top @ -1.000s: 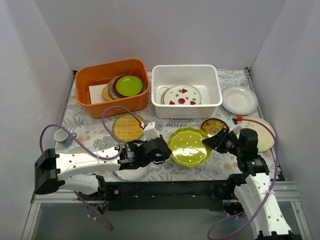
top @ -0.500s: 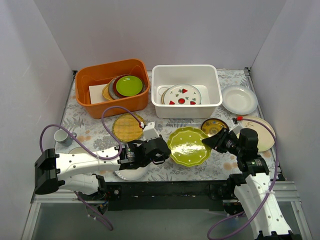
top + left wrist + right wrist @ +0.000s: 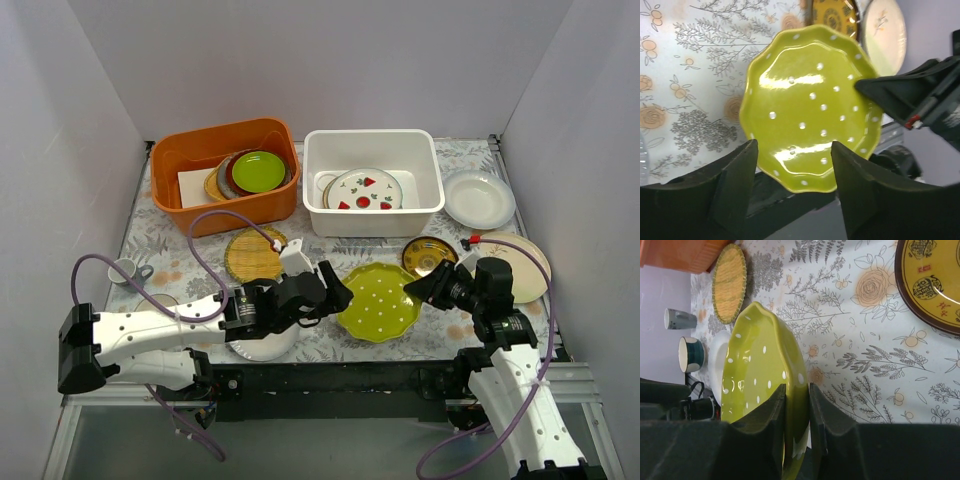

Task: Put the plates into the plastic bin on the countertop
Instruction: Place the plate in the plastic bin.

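Here we see the green white-dotted plate (image 3: 380,302) at the near middle of the table (image 3: 175,245), held at a tilt between the two arms and well short of the white plastic bin (image 3: 370,134) at the back. The right end effector (image 3: 420,290) is clenched on the plate's right rim, one finger on each face, as the right wrist view shows. That arm rises from its base at the near right and bends its wrist leftward. The left arm lies low across the near left of the table, forearm stretched rightward over a plain white plate (image 3: 262,345). Its left end effector (image 3: 335,290) is released, fingers spread wide at the plate's left edge without touching it. In the bin lies a white plate with red motifs (image 3: 365,190).
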You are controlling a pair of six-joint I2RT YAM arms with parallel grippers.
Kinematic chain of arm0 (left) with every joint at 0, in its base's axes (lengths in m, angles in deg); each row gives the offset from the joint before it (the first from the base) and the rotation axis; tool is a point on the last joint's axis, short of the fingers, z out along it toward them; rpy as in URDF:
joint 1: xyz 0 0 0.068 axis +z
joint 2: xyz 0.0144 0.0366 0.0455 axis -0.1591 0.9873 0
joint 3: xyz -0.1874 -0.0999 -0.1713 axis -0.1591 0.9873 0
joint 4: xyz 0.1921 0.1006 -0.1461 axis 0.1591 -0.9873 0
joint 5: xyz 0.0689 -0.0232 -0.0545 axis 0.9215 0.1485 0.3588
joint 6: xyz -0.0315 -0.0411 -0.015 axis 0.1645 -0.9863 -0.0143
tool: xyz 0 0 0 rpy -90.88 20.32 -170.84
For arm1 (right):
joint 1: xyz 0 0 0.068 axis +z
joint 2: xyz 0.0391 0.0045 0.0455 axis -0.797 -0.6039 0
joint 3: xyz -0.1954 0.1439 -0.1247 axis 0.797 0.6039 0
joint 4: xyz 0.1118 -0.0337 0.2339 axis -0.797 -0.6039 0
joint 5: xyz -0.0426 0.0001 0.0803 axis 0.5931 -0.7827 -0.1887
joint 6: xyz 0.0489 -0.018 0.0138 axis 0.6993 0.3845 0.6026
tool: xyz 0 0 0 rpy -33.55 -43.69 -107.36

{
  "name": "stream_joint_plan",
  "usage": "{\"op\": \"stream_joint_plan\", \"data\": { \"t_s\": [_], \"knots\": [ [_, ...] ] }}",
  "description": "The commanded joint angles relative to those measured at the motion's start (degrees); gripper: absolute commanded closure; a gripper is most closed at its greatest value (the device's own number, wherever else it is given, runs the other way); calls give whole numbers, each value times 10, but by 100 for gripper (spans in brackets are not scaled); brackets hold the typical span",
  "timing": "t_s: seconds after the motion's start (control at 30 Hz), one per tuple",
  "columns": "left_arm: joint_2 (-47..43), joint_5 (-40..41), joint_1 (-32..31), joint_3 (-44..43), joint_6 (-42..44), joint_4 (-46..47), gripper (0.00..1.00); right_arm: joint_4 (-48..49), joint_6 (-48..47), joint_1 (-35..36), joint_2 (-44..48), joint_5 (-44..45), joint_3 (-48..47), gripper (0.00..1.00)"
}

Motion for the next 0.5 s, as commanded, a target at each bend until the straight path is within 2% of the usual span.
{"op": "stream_joint_plan", "data": {
  "t_s": [0.0,0.07,0.23,0.47],
  "knots": [
    [-40,24,-2,-21,11,15,33,41,13,3,5,-26,-10,99],
    [-43,29,-2,-23,14,9,20,41,13,3,6,-25,-11,99],
    [-43,32,-2,-29,25,-22,4,36,7,2,-2,-20,-24,99],
    [-35,41,-2,-31,13,-82,2,20,-14,2,-21,-11,-61,99]
  ]
}}
